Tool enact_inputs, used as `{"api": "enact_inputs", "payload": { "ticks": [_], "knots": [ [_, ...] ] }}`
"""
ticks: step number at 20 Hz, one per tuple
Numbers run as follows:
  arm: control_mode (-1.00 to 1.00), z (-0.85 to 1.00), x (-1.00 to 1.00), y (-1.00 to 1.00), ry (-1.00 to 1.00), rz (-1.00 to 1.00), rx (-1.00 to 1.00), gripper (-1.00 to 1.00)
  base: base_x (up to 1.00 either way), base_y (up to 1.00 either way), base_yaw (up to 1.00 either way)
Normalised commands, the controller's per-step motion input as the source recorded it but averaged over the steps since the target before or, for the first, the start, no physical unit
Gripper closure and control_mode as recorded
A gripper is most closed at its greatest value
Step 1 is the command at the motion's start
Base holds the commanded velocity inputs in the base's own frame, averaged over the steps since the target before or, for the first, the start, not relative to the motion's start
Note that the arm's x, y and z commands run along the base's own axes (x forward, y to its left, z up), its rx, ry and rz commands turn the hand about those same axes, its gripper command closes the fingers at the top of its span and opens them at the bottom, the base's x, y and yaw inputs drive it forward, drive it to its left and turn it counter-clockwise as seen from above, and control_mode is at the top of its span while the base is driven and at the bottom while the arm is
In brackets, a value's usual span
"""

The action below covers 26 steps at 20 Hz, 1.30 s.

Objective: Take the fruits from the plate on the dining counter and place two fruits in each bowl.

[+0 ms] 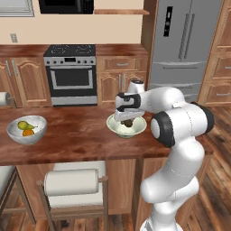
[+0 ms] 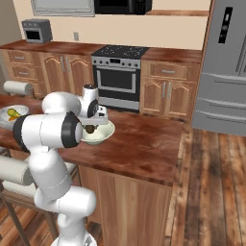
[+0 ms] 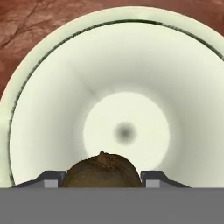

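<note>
While I watch from the base, my pincer (image 1: 128, 121) hangs over the near bowl (image 1: 127, 126), closed on the dark brown fruit (image 3: 103, 169).

From the hand view I see the fruit sitting between the two finger tips (image 3: 50, 179), above the white bottom of this bowl. On the dark wooden tabletop (image 1: 76, 135), well apart to my left, the other bowl (image 1: 27, 130) holds a pear (image 1: 25, 124) and what seems an orange (image 1: 28, 132), though it is small there.
</note>
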Motion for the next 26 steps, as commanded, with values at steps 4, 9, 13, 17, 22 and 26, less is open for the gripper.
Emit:
{"api": "enact_inputs", "payload": {
  "ticks": [4, 9, 13, 17, 22, 26],
  "knots": [
    [-1.0, -0.23, 0.09, 0.01, 0.04, 0.03, 0.0, 1.0, 0.0, 0.0, 0.0],
    [-1.0, -0.08, 0.2, 0.0, 0.03, 0.0, 0.0, 1.0, 0.0, 0.0, 0.0],
    [-1.0, -0.01, 0.34, 0.0, 0.02, 0.0, 0.0, 1.0, 0.0, 0.0, 0.0],
    [-1.0, -0.03, 0.3, 0.0, 0.02, 0.0, 0.0, 1.0, 0.0, 0.0, 0.0],
    [-1.0, -0.08, 0.0, 0.0, 0.06, 0.0, 0.0, 1.0, 0.0, 0.0, 0.0],
    [-1.0, -0.31, 0.0, 0.0, 0.06, 0.0, 0.0, 1.0, 0.0, 0.0, 0.0]
  ]
}}
